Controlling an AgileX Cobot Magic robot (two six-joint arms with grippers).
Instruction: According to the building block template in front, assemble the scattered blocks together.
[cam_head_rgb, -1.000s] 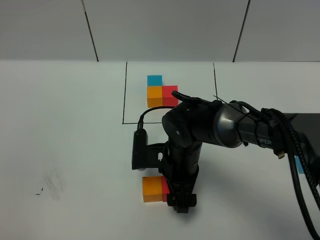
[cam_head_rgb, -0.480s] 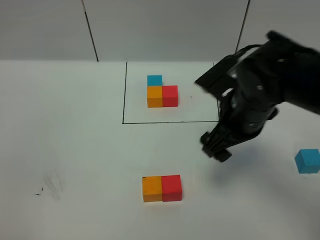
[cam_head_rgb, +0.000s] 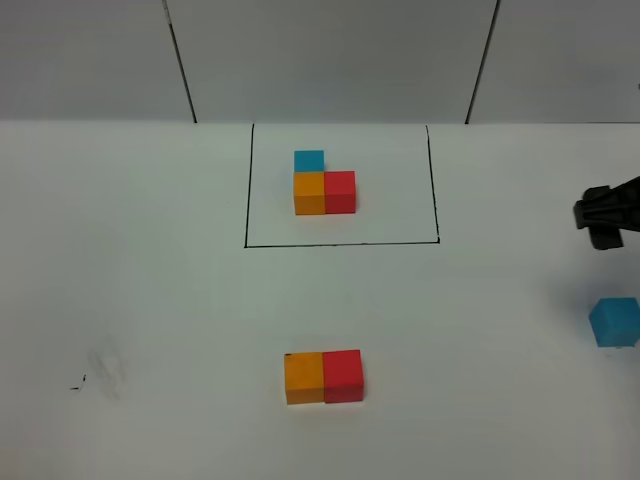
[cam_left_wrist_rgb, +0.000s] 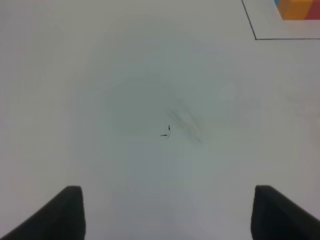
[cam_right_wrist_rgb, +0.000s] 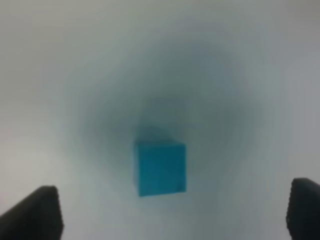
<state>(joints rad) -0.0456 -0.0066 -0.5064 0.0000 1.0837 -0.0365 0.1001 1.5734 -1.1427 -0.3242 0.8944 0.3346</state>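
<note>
Orange, red, light blue: how many of the scattered blocks are in place?

Two of the three, by the look of it. The orange block (cam_head_rgb: 303, 377) and the red block (cam_head_rgb: 343, 375) sit touching, orange on the left, at the near middle of the table (cam_head_rgb: 150, 300). That matches the front row of the template (cam_head_rgb: 323, 185), which lies further back inside its black outline (cam_head_rgb: 340, 243).

And the third?

The light blue block (cam_head_rgb: 613, 321) lies alone at the far right edge, well apart from the pair. By the template it belongs behind the orange one, so a pick, a carry and a placing are left.

Is an arm on it?

Not yet. The right gripper (cam_head_rgb: 603, 215) hangs just beyond the block with its jaws spread and nothing between them. The right wrist view is blurred, but the block seems to lie free below the fingers (cam_right_wrist_rgb: 30, 212).

The other arm?

The left gripper (cam_left_wrist_rgb: 172, 212) is spread too, empty, over bare table at the left.
</note>
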